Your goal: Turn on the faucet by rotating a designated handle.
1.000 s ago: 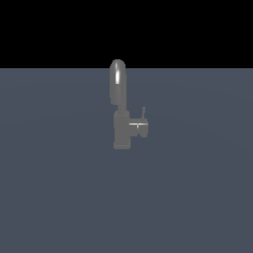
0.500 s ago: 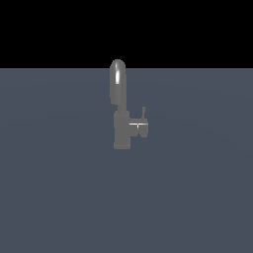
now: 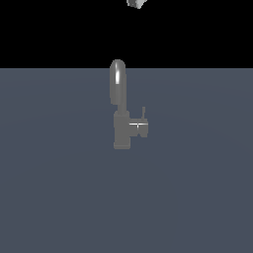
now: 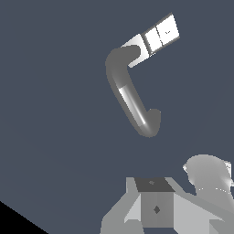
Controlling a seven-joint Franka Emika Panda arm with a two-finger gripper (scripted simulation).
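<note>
The faucet (image 3: 121, 126) stands upright on the flat slate-grey floor (image 3: 59, 197), about midway across the exterior view and toward the far part of the surface. Its blocky body is topped by the arched spout (image 3: 117, 81), which rises to the dark horizon line. The handle (image 3: 140, 128) juts from the body toward the exterior view's right, a short horizontal cylinder with a thin pin (image 3: 144, 113) standing upright on it.

At the very top edge of the exterior view, a small pale grey piece of the gripper (image 3: 135, 3) shows, high above the faucet and well apart from it. Nothing touches the handle.

In the wrist view the faucet (image 4: 137, 91) is seen from above: the spout (image 4: 130, 98) curves as a dark arc with a bright streak along it, and the handle (image 4: 160, 35) appears as a pale block at its far end. Parts of the gripper (image 4: 157, 208) fill the near edge of that view, with nothing in its hold; how wide its jaws stand I cannot tell
</note>
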